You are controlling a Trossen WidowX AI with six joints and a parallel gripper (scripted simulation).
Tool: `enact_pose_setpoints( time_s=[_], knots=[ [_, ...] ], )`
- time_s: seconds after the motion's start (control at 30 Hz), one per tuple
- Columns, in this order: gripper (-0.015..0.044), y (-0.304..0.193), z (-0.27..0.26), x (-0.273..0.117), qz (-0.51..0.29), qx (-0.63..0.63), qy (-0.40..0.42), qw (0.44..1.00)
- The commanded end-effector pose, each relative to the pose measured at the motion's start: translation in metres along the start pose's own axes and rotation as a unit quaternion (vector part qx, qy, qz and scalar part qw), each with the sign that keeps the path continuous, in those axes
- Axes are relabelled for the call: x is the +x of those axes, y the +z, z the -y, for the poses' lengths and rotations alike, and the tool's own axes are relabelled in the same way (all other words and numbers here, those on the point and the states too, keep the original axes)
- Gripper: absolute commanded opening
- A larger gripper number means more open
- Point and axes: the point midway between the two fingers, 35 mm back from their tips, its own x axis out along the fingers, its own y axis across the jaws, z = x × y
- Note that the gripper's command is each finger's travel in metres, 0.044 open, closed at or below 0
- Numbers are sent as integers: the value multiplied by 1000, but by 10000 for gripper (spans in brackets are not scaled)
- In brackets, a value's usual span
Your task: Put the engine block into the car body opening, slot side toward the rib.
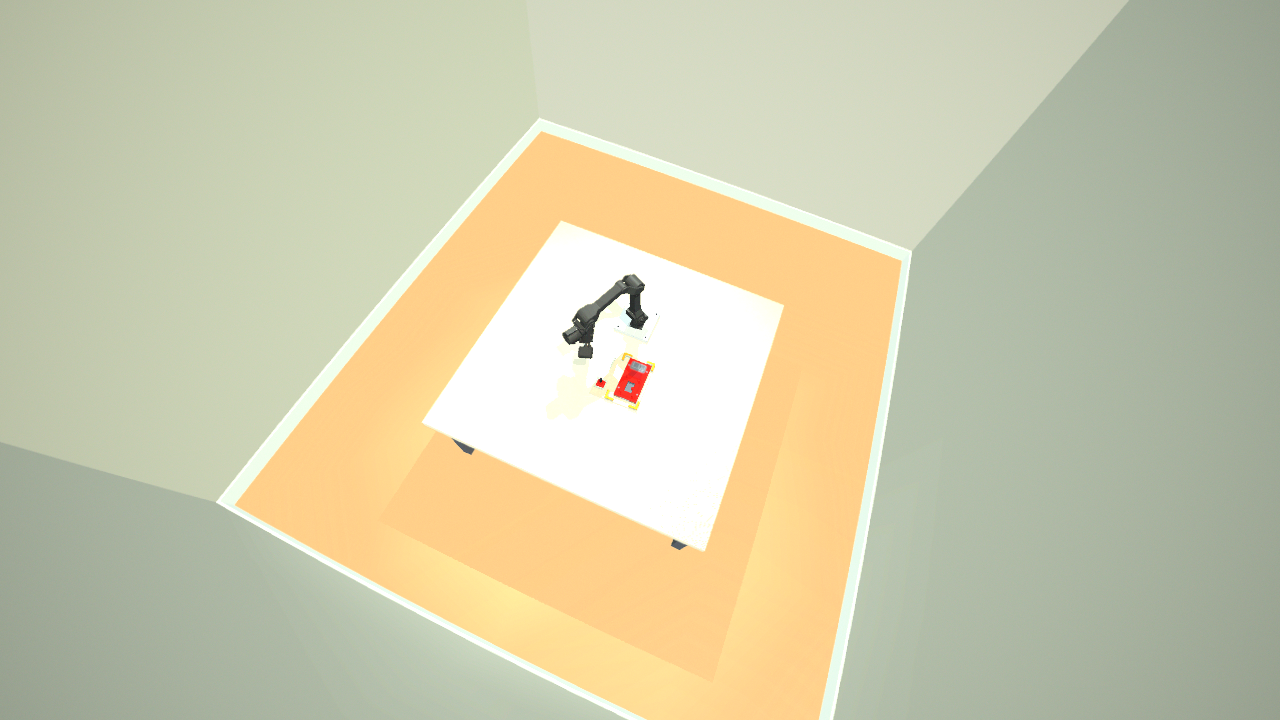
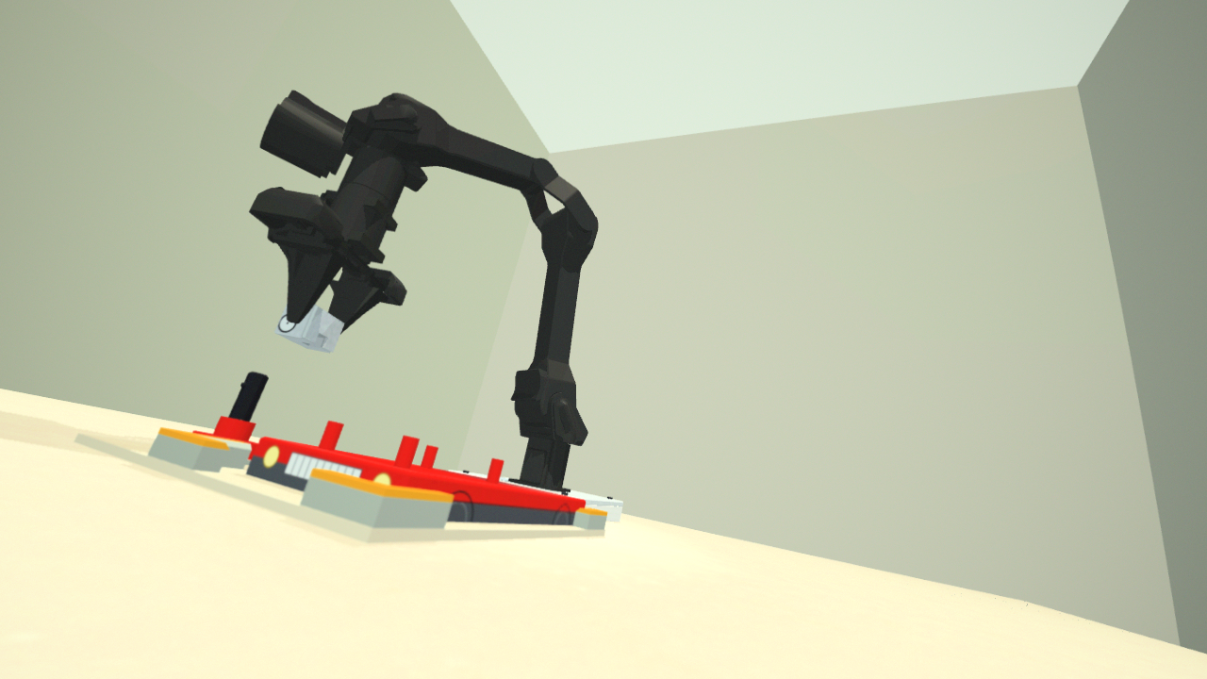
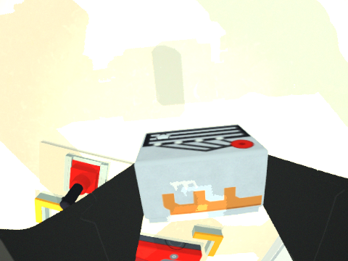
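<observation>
My gripper (image 1: 585, 351) (image 2: 317, 324) (image 3: 196, 164) is shut on the engine block (image 2: 310, 331) (image 3: 203, 174), one finger on each end. The block is light grey, with black stripes and a red disc on top and orange marks on one side. A notch shows at its lower right in the exterior view. It is held in the air, well above the table. The red car body (image 1: 637, 379) (image 2: 506, 488) (image 3: 152, 250) lies low beside it and shows only in part at the bottom of the wrist view. The opening and its rib cannot be made out clearly.
Several red posts (image 2: 406, 452) stand up from the car. A black rod (image 2: 249, 396) (image 3: 72, 196) stands tilted on a red base (image 2: 233, 428) (image 3: 85, 175) beside it. Grey corner blocks with orange tops (image 2: 379, 506) surround the car. The white table (image 1: 501, 394) carries everything.
</observation>
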Motion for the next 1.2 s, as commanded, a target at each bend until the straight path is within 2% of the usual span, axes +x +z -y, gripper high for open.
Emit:
enact_pose_setpoints(
  time_s=[0.0,0.3,0.6,0.87,1.17],
  knots=[
    [0,0,0,1,0,-77,2,997],
    [0,0,0,2,0,-231,2,973],
    [0,0,0,3,0,-380,2,925],
    [0,0,0,14,0,-433,2,902],
    [0,0,0,28,0,-435,2,900]
  ],
)
